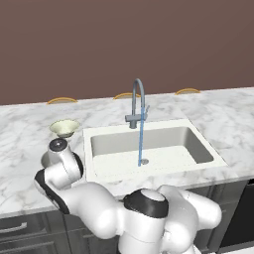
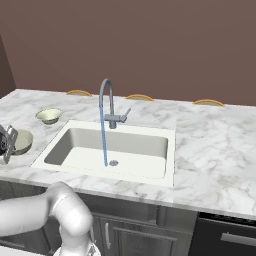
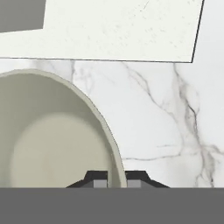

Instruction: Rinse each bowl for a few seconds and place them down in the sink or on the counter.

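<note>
You see the hand (image 3: 116, 183) at the bottom centre of the hand view, its 2 fingertips (image 3: 99, 180) pinching the rim of the grey-beige bowl (image 3: 48, 144), 1 tip inside the rim and 1 outside. That bowl sits at the left edge of the right base view, on the tabletop (image 2: 210, 150) left of the sink (image 2: 145, 170). The cream bowl (image 1: 64, 128) stands farther back on the tabletop, at the left of the left base view, apart from the other. In the middle of both base views, a thin blue stream runs from the faucet (image 1: 137, 101) down to the drain (image 1: 144, 161).
</note>
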